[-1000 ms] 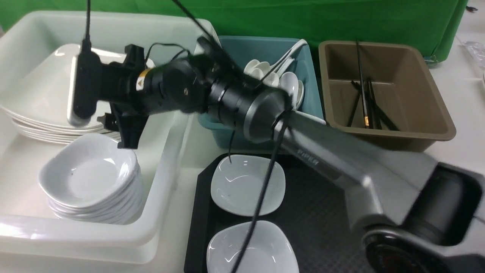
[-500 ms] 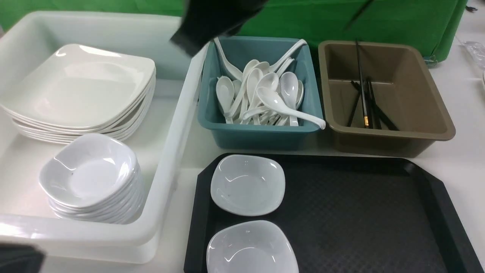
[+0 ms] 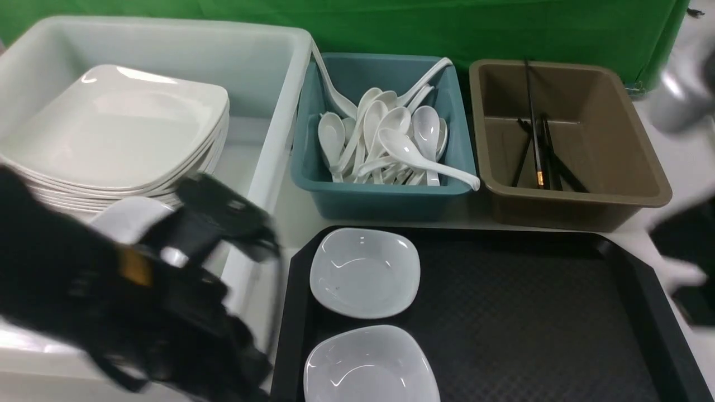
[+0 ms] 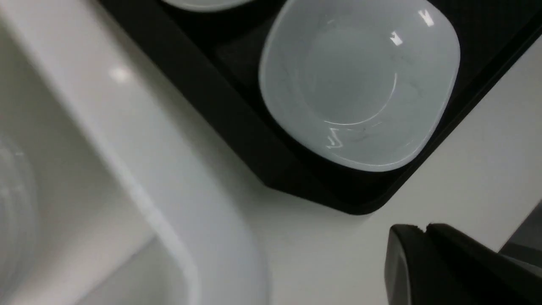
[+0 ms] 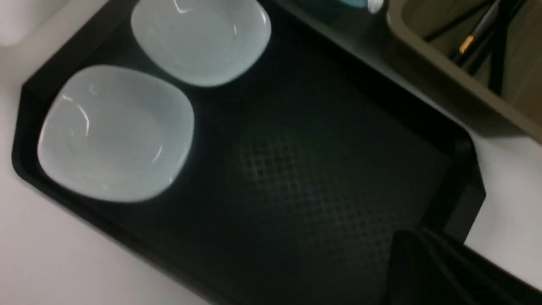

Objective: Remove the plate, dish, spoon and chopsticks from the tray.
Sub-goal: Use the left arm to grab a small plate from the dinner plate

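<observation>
Left hand point(image 4: 417, 231) and right hand point(image 5: 413, 237) are both clenched, empty. On the tray point(image 3: 503, 312), one dish point(image 3: 364, 272) sits at 10 o'clock, another dish point(image 3: 368, 365) at 8.

left arm point(image 3: 84, 290): blurred | dish stack point(image 3: 131, 215): mostly hidden | near dish point(image 3: 368, 365): cropped

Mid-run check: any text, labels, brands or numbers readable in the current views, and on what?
No text can be read in any view.
Yellow sticker on the left arm: too blurred to read.
Gold band on a chopstick in the brown bin: too small to tell if lettered.
</observation>
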{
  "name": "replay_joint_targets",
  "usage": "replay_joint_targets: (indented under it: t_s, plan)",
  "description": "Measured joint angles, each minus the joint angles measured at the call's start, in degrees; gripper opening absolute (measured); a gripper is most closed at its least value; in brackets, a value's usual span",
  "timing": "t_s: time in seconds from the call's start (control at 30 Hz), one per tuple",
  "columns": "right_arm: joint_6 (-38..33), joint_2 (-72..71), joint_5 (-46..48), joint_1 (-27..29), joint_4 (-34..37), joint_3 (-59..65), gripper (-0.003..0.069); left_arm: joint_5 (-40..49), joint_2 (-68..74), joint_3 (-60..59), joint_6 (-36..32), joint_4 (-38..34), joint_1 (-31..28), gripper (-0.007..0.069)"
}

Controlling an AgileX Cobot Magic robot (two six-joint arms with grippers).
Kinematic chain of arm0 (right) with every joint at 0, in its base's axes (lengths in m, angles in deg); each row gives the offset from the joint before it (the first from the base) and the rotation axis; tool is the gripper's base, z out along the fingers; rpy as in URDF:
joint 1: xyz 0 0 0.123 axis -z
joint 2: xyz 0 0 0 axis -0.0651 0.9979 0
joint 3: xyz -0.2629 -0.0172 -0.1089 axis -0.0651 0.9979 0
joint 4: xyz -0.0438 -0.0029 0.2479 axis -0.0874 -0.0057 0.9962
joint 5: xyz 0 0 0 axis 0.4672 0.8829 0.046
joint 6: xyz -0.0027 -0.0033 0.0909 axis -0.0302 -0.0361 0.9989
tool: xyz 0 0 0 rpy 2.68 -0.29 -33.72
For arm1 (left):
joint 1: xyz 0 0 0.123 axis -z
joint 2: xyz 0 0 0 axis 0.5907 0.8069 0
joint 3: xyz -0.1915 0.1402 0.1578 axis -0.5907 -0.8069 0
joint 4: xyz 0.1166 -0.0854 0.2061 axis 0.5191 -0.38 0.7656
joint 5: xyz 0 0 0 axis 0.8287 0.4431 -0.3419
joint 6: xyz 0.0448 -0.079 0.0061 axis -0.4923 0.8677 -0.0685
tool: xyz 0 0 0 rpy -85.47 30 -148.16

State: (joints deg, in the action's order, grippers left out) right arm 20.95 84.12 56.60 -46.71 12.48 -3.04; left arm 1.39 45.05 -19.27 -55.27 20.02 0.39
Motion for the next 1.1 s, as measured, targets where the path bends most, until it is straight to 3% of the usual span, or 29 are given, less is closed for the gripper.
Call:
replay_joint_targets:
  t_s: [0.1, 0.17, 0.33, 0.53, 0.67, 0.8, 0.93, 1.1]
  plan:
    - [1.41, -5.12, -0.63, 0.0, 0.0, 5.29, 0.002, -2.37, 4.74, 1.38, 5.07, 1.68, 6.12, 0.0017]
    - [1.96, -11.03, -0.85, 0.0, -0.06, 10.0, 0.002, -5.01, 12.31, 5.33, 14.83, 7.79, 15.6, 0.0017]
    - [1.84, -17.7, -1.03, 0.0, -0.12, 13.48, 0.002, -3.9, 22.45, 13.75, 26.35, 15.37, 23.89, 0.0036]
    - [0.07, -21.11, -0.79, 0.0, -0.17, 13.72, 0.002, -2.82, 30.91, 22.72, 29.14, 17.48, 25.1, 0.0185]
    - [-1.32, -21.38, 1.28, 0.0, -0.17, 13.96, 0.0022, -1.89, 34.77, 25.39, 31.83, 20.22, 24.94, 0.0384]
    - [-2.74, -21.38, 2.05, 0.0, -0.17, 13.96, 0.0028, -2.0, 37.43, 25.49, 34.03, 23.13, 24.94, 0.0517]
    - [-3.54, -21.38, 2.17, 0.0, -0.17, 13.96, 0.0034, -2.03, 40.45, 25.51, 34.91, 24.75, 24.94, 0.0551]
    - [-4.25, -21.38, 2.17, 0.0, -0.17, 13.96, 0.0035, -1.55, 42.83, 25.53, 36.85, 26.21, 24.94, 0.0481]
